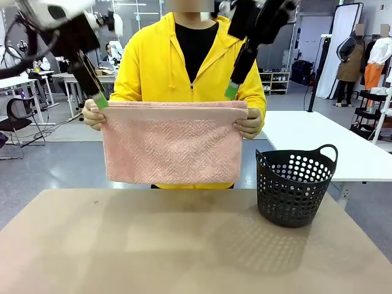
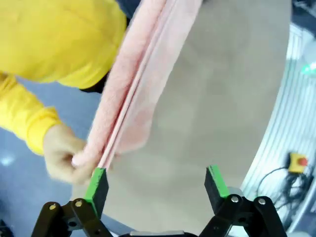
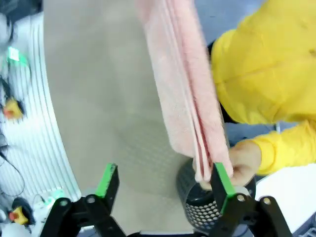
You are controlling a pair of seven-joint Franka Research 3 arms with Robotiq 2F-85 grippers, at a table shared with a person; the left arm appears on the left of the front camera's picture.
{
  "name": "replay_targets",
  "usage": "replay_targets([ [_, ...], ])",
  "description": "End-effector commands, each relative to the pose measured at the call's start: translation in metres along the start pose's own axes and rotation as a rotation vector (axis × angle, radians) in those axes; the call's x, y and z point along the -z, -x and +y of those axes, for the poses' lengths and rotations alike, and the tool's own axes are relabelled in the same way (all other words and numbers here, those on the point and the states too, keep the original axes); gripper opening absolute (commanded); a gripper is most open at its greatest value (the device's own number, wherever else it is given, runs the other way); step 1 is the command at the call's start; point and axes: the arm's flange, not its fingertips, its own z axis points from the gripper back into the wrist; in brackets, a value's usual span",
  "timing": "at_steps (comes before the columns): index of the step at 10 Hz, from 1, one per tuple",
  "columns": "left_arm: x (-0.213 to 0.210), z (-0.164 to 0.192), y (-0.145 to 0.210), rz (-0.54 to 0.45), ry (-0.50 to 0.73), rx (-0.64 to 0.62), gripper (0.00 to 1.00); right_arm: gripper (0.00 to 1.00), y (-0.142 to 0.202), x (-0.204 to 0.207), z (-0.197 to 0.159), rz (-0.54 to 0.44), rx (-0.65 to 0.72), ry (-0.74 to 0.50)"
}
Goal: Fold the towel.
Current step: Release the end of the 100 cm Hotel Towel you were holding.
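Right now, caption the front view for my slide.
Person holds a folded salmon-pink terry towel between the robot's open left hand and right hand, near a black perforated basket.

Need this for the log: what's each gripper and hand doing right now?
Left gripper: open, holding nothing.
Right gripper: open, holding nothing.
Person's hands: each holding a top corner of the towel.

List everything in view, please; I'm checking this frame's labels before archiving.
towel: one, salmon pink, folded over, held up beyond the table's far edge.
basket: one, black, perforated, on the table's right side.
table: one, tan, foreground.
person's hands: two, gripping the towel's top corners; yellow sleeves.
left tool: one, black with green pads, open, at the towel's left top corner.
right tool: one, same colours, open, at the right top corner.
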Motion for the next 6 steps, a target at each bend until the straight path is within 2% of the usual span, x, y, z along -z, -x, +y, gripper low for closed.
replay_targets([
  [1,-0.022,-0.006,0.031,-0.044,-0.120,-0.229,1.00,1.00,0.033,-0.007,0.008,-0.067,0.245,0.084],
  [2,-0.030,-0.015,0.053,-0.029,-0.201,-0.373,1.00,1.00,0.050,-0.018,0.016,-0.099,0.362,0.154],
  [3,-0.034,-0.026,0.077,-0.098,-0.281,-0.534,1.00,1.00,0.065,-0.028,0.027,-0.153,0.451,0.213],
  [4,-0.033,-0.030,0.084,-0.091,-0.323,-0.595,1.00,1.00,0.068,-0.029,0.033,-0.167,0.467,0.230],
  [6,-0.035,-0.034,0.089,-0.103,-0.362,-0.616,1.00,1.00,0.074,-0.030,0.037,-0.167,0.501,0.250],
])
